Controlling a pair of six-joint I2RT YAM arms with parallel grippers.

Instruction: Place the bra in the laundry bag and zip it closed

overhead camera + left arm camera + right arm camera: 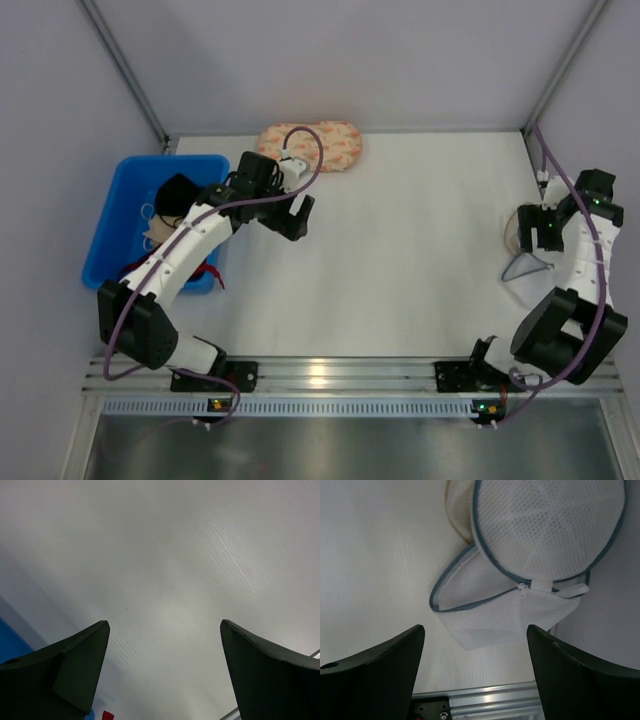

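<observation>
We see the left fingers [298,218] spread as wide as they go, holding nothing, hanging over bare counter [400,250] just right of the blue bin [112,215]. The bra [180,189] lies inside that bin as a dark lump, partly hidden behind the left arm. A peach patterned pouch [312,145] sits at the far edge of the counter, beyond the left fingers. On the far right side we find the right fingers [532,228], also wide apart and empty, poised above the laundry bag [545,535]. The bag rests on the counter near the right wall: a white mesh dome with grey-blue trim, a white zipper pull [522,586] at its lower edge, and a mesh flap spread flat beneath it.
</observation>
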